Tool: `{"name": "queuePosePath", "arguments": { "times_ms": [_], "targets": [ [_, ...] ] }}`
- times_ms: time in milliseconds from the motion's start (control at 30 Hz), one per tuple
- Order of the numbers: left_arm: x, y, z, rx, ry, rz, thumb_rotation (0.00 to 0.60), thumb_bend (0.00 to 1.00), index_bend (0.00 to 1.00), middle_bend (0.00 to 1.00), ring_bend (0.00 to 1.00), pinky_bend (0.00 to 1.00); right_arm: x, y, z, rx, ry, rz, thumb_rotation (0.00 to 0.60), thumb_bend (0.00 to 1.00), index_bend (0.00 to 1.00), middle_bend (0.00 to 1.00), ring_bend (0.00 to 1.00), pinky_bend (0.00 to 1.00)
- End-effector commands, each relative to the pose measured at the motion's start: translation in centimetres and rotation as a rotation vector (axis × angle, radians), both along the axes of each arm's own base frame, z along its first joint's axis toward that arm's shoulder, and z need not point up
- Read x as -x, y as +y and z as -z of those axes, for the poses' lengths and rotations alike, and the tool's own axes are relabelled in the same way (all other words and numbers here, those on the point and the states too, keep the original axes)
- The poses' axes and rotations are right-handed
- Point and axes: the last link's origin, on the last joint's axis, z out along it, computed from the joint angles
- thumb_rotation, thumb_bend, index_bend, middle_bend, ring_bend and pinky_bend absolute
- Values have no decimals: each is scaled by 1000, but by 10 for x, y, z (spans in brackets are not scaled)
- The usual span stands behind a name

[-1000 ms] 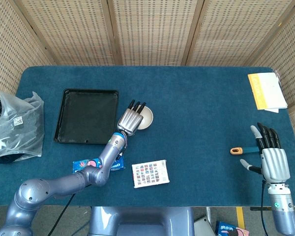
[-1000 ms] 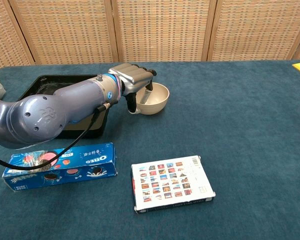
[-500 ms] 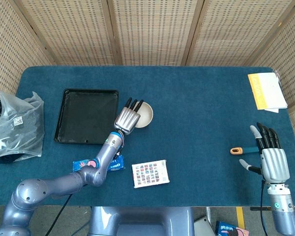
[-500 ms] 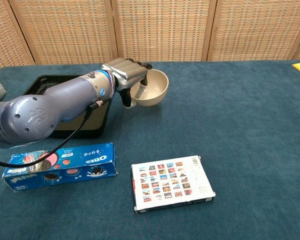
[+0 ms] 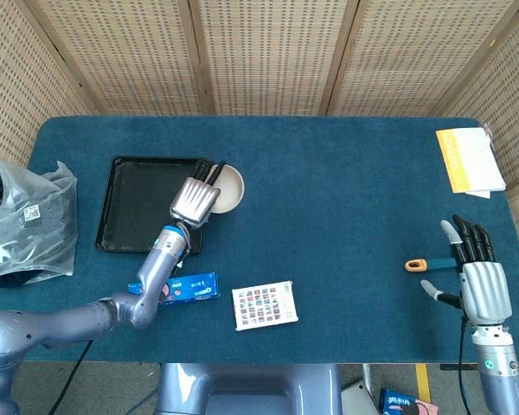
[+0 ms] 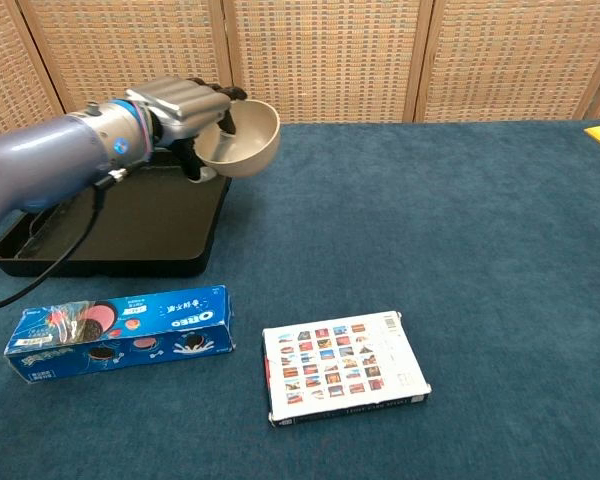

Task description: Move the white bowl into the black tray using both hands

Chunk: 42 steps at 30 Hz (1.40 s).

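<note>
My left hand [image 5: 195, 198] [image 6: 180, 105] grips the white bowl [image 5: 227, 188] [image 6: 242, 138] by its left rim and holds it in the air, tilted, above the right edge of the black tray [image 5: 137, 211] [image 6: 70, 238]. The tray lies flat on the blue table at the left, with nothing in it. My right hand [image 5: 477, 281] hovers far off at the table's right front, fingers spread and holding nothing; the chest view does not show it.
An Oreo box [image 5: 183, 288] [image 6: 118, 330] lies in front of the tray, a patterned card box [image 5: 265, 304] [image 6: 344, 366] to its right. A grey plastic bag [image 5: 30, 223] sits left of the tray. An orange-handled tool [image 5: 423, 264] lies by my right hand, yellow papers [image 5: 469, 160] far right.
My left hand has lifted the bowl off the table and carried it left and up, from right of the tray to over its right edge. The right hand stayed put.
</note>
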Motion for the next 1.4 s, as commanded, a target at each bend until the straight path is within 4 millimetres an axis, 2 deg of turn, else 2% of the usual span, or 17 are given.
{"name": "queuePosePath", "arguments": {
  "times_ms": [33, 167, 233, 467, 633, 733, 833, 933, 1067, 1200, 1267, 1400],
  "targets": [
    [33, -6, -20, -16, 13, -54, 600, 400, 648, 0, 0, 0, -1, 1, 0, 1, 1, -4, 600, 209, 0, 0, 0, 0],
    [60, -9, -31, -18, 10, -116, 600, 400, 646, 0, 0, 0, -3, 2, 0, 1, 3, -8, 600, 209, 0, 0, 0, 0],
    [87, -15, -33, -5, 18, -176, 600, 400, 644, 0, 0, 0, -4, 3, 0, 2, 4, -11, 600, 208, 0, 0, 0, 0],
    [106, -16, -30, 6, 14, -209, 600, 400, 638, 0, 0, 0, -4, 2, 1, -2, 9, -9, 600, 208, 0, 0, 0, 0],
    [108, -14, -27, 10, 13, -211, 600, 400, 633, 0, 0, 0, -4, 2, 3, -5, 12, -8, 600, 209, 0, 0, 0, 0],
    [108, -12, -24, 14, 18, -213, 600, 399, 594, 0, 0, 0, -3, 2, 3, -5, 13, -6, 600, 208, 0, 0, 0, 0],
    [108, -10, -21, 17, 22, -220, 600, 384, 502, 0, 0, 0, -3, 1, 2, -4, 11, -4, 600, 208, 0, 0, 0, 0],
    [108, -9, -18, 20, 33, -231, 600, 323, 394, 0, 0, 0, -2, 1, 2, 0, 8, -6, 600, 209, 0, 0, 0, 0],
    [109, -9, -17, 15, 40, -241, 600, 315, 274, 0, 0, 0, -2, 1, 2, 1, 5, -6, 600, 208, 0, 0, 0, 0],
    [103, -11, -26, 0, -7, -232, 600, 315, 178, 0, 0, 0, -3, 1, 2, -2, 3, -13, 600, 208, 0, 0, 0, 0],
    [93, -18, -40, -18, -107, -219, 600, 311, 142, 0, 0, 0, -4, 2, 3, -3, 2, -17, 600, 208, 0, 0, 0, 0],
    [85, -38, -64, -20, -201, -192, 600, 294, 57, 0, 0, 0, -6, 3, 2, -3, -7, -22, 600, 208, 0, 0, 0, 0]
  ]
}}
